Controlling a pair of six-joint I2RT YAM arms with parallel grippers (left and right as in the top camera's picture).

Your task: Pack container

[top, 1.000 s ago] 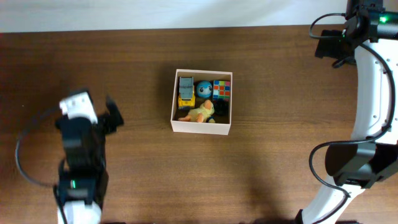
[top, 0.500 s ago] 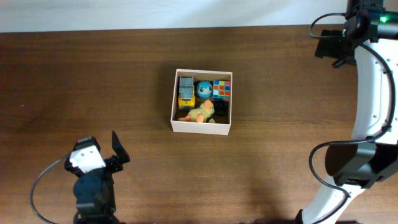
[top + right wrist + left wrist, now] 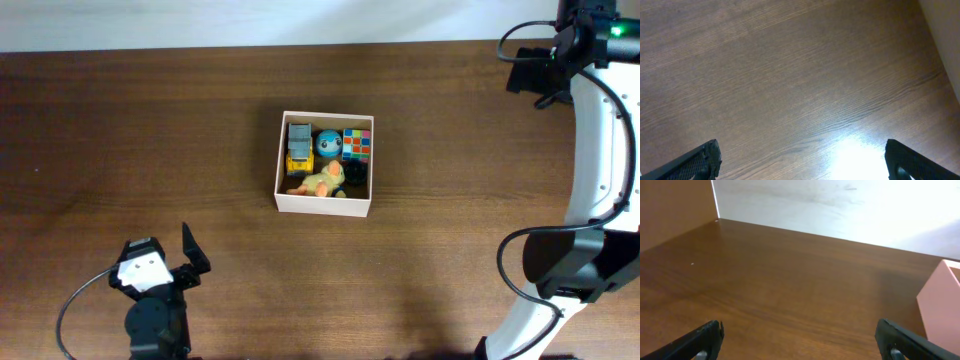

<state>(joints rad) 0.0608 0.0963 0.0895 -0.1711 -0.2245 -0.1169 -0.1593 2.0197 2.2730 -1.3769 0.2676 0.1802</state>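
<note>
Two grippers: we see both with nothing between their fingers and neither touching the box.
Left gripper [image 3: 800, 347]: jaws spread wide apart. In the wrist view we see only bare wood between the two dark fingertips [image 3: 702, 339].
Right gripper [image 3: 802, 162]: jaws also wide apart, above bare wood grain, with a bright patch of glare near its right tip.
Box [image 3: 325, 206]: it sits upright and open-topped near the middle of the table [image 3: 180, 120], white outside and tan inside. We also catch one pale corner of it at the 3 o'clock edge of the left wrist view.
Left arm [image 3: 150, 315]: at about 7 o'clock from the box and well apart from it, close to the near edge of the table.
Right arm [image 3: 603, 150]: its wrist is at about 2 o'clock from the box, well apart, by the far edge.
Toys inside the box: we count five.
Truck [image 3: 298, 147]: yellow and grey, in the 10 o'clock corner.
Ball [image 3: 328, 143]: blue, at 12 o'clock, between the truck and the cube.
Cube [image 3: 356, 144]: multicoloured squares, in the 2 o'clock corner.
Duck [image 3: 322, 181]: soft and yellow, at 6 o'clock, against the near wall.
Dark item [image 3: 356, 175]: black, at 4 o'clock beside the duck; we cannot tell what it is.
</note>
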